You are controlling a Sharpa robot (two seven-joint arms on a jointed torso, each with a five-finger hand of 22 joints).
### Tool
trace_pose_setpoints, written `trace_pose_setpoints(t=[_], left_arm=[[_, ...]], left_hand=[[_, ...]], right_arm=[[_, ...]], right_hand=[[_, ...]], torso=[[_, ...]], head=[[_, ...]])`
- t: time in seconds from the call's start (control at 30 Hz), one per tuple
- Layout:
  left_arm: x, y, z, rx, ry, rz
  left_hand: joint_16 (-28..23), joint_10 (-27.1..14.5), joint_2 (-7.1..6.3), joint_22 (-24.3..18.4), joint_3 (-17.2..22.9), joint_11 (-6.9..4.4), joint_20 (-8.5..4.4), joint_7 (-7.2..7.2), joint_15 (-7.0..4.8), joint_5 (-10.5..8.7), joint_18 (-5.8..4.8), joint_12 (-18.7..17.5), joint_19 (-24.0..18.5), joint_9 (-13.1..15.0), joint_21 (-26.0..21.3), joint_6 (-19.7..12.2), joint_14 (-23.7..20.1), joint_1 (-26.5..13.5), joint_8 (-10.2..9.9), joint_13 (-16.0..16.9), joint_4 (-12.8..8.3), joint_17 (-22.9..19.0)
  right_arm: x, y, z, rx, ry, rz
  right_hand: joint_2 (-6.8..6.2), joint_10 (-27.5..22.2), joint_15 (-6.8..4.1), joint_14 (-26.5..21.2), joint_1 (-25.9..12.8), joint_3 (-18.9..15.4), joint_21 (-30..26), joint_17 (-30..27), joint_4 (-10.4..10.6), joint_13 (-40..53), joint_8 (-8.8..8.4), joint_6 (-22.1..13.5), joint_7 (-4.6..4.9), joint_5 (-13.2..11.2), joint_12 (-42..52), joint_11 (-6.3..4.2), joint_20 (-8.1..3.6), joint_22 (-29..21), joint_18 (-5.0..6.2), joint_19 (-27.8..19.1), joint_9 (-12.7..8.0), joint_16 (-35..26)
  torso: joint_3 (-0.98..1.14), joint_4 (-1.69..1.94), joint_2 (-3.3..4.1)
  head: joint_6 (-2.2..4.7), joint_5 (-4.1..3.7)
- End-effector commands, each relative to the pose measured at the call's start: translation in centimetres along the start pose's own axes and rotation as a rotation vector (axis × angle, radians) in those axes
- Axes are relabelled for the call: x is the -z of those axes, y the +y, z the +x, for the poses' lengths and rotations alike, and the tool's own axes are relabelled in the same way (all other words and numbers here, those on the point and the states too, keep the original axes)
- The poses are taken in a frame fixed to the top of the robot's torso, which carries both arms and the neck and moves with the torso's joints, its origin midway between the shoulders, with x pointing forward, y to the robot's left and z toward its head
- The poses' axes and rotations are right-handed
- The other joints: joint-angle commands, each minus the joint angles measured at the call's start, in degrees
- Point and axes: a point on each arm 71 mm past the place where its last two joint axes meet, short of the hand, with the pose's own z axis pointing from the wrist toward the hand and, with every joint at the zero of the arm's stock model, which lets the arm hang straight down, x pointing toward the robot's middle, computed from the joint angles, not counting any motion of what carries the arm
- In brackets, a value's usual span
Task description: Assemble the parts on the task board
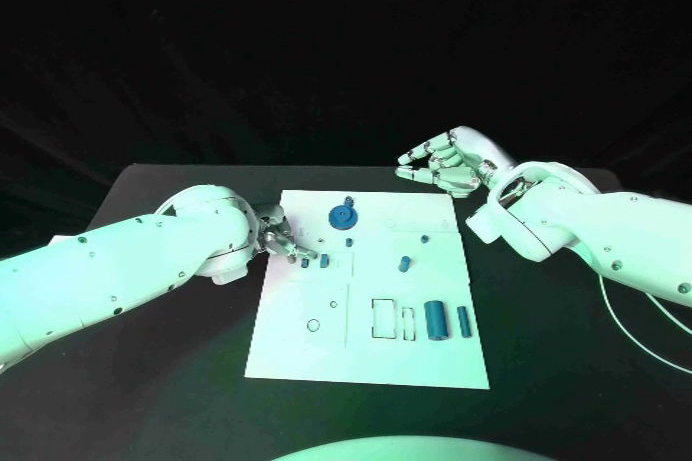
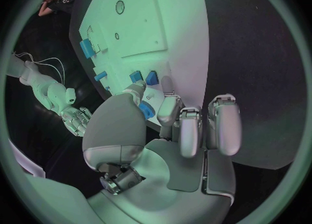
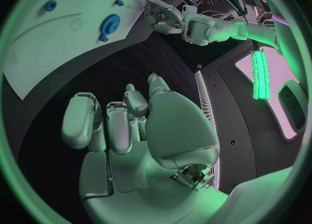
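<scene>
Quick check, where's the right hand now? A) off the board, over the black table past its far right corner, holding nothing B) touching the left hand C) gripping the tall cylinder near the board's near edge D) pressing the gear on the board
A: in the head view the right hand hangs above the table, clear of the task board, its curled fingers holding nothing.

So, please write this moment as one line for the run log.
left hand: fingertips at small blue parts, hold unclear | right hand: off task board, empty, curled | gear: on board

In the head view, the left hand (image 1: 283,241) is covering the task board's (image 1: 310,361) left edge at centre frame. Whether its fingertips (image 1: 306,255) are touching the small blue parts (image 1: 326,261) beside them is staying unclear.
</scene>
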Motion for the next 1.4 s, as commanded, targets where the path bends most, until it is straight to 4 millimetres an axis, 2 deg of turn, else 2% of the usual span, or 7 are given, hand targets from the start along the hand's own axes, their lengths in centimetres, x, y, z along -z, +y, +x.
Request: trace_pose_setpoints(t=[0.03,0.27,0.47,0.63,0.83,1.13,1.4], left_arm=[[0.2,0.0,-0.2,0.051,-0.013,0.02],[0.6,0.1,-1.1,0.208,-0.102,0.143],[1.0,0.3,-2.0,0.369,-0.162,0.302],[1.5,-0.2,-2.9,0.393,-0.261,0.444],[1.7,-2.2,-3.4,0.266,-0.412,0.617],[0.4,-4.7,-1.6,-0.026,-0.341,0.626],[-0.6,-5.8,-0.3,-0.203,-0.238,0.563]], left_hand=[[0.2,-0.3,0.9,7.6,-2.0,0.36,-0.36,0.19,-0.27,-0.04,-0.75,-0.5,1.7,-0.1,-0.3,0.0,6.0,0.2,-0.4,-0.2,0.7,15.1],[0.2,-4.4,3.35,4.6,-7.9,1.19,0.11,1.15,0.36,-5.1,0.22,-6.2,-0.2,-0.5,-4.3,-2.3,6.0,1.9,-1.4,-6.3,1.0,15.1],[-1.7,-15.1,6.02,-2.1,-11.5,3.4,1.68,3.48,2.16,-4.97,2.13,-21.3,-4.5,-2.7,-13.3,-6.7,5.2,3.6,-4.4,-22.1,1.0,12.8],[-18.1,-22.7,8.57,-19.7,-7.5,5.55,3.24,6.03,4.01,-3.68,6.57,-28.6,-17.2,-5.6,-37.5,-10.3,-4.0,17.3,-7.5,-27.2,-4.1,-4.3],[-32.5,-26.3,6.37,-25.8,-1.0,8.22,5.47,8.9,6.47,-5.72,7.27,-41.0,-20.1,-11.4,-46.1,-11.3,-11.6,28.3,-12.7,-38.4,-8.2,-18.0],[-36.8,-26.6,2.08,-28.0,1.8,8.93,5.98,7.96,6.81,-6.23,7.43,-51.5,-17.5,-18.8,-48.4,-7.8,-11.2,29.5,-18.8,-50.0,-9.4,-24.1],[-24.3,-21.8,0.98,-22.7,2.3,8.25,5.19,7.26,5.86,-6.18,6.2,-54.2,-10.4,-22.7,-40.7,-3.6,-3.1,27.5,-22.5,-55.1,-9.3,-14.7]], right_arm=[[0.0,0.0,0.0,0.0,0.0,-0.006],[-0.1,-0.1,0.2,-0.002,0.003,-0.003],[0.0,-0.2,0.3,-0.004,0.006,-0.001],[0.0,-0.3,0.3,-0.004,0.006,0.001],[0.0,-0.3,0.4,-0.004,0.006,0.001],[-0.1,-0.2,0.5,-0.006,0.008,-0.002],[-0.1,-0.1,0.6,-0.008,0.009,-0.006]], right_hand=[[0.19,-0.5,0.16,3.5,0.3,-0.4,-0.4,3.7,0.0,-0.1,-0.04,0.1,0.07,0.3,-0.2,-0.05,-0.02,-0.1,0.46,-0.4,0.1,-0.4],[0.2,-0.5,0.16,3.5,0.3,-0.4,-0.4,3.7,0.0,-0.1,-0.05,0.1,0.07,0.3,-0.2,-0.05,-0.02,-0.1,0.46,-0.4,0.1,-0.4],[0.24,-0.5,0.16,3.5,0.3,-0.5,-0.4,3.7,0.1,0.0,-0.05,0.1,0.08,0.3,-0.2,-0.05,-0.01,-0.1,0.46,-0.4,0.1,-0.4],[0.24,-0.5,0.16,3.5,0.3,-0.5,-0.4,3.7,0.1,0.0,-0.05,0.1,0.08,0.3,-0.2,-0.05,-0.01,-0.1,0.46,-0.4,0.1,-0.4],[0.29,-0.5,0.17,3.5,0.3,-0.5,-0.4,3.6,0.1,-0.1,-0.06,0.1,0.08,0.3,-0.2,-0.04,-0.01,-0.1,0.46,-0.4,0.0,-0.4],[0.4,-0.5,0.18,3.5,0.3,-0.5,-0.4,3.6,0.2,-0.1,-0.06,0.1,0.09,0.4,-0.3,-0.03,0.0,-0.1,0.46,-0.4,0.0,-0.4],[0.54,-0.5,0.19,3.5,0.2,-0.5,-0.4,3.7,0.3,-0.1,-0.07,0.1,0.11,0.4,-0.2,-0.02,0.0,-0.1,0.46,-0.4,0.0,-0.4]], torso=[[-0.02,-0.01,0.01],[-0.02,0.18,-0.02],[0.07,0.12,0.0],[0.0,0.07,-0.03],[0.0,-0.07,0.05],[0.05,-0.1,0.03],[0.01,-0.03,0.04]], head=[[-0.14,-0.11],[-0.12,-0.18],[-0.1,0.0],[0.17,-0.09],[0.74,-0.18],[0.95,-0.37],[0.9,-0.58]])
